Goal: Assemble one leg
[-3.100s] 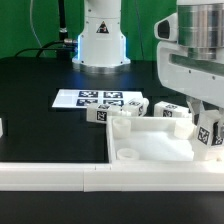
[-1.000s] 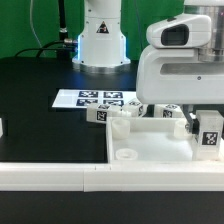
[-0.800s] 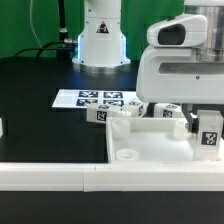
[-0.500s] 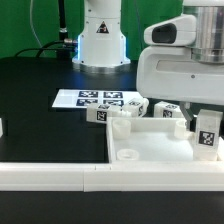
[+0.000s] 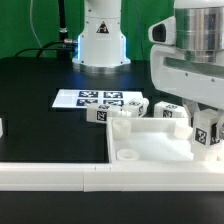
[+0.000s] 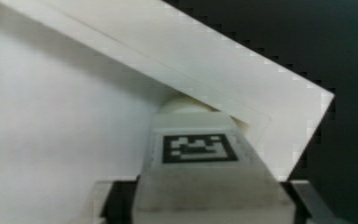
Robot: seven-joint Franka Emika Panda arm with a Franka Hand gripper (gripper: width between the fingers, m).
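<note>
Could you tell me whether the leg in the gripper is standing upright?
Roughly upright: the leg stands tag-forward in the gripper at the panel's corner.

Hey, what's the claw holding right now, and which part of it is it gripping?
The claw holds a leg, a small white tagged block, standing at the panel's corner on the exterior view's right. Its fingers clamp the block's two opposite sides, tagged face showing between them.

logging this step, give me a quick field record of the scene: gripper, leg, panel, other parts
gripper: low over the panel's corner at the exterior view's right, shut on the leg
held leg: small white plastic block with black-and-white square tag
panel: large white square panel with raised rim, flat on the table
other legs: behind the panel
marker board: behind them
</note>
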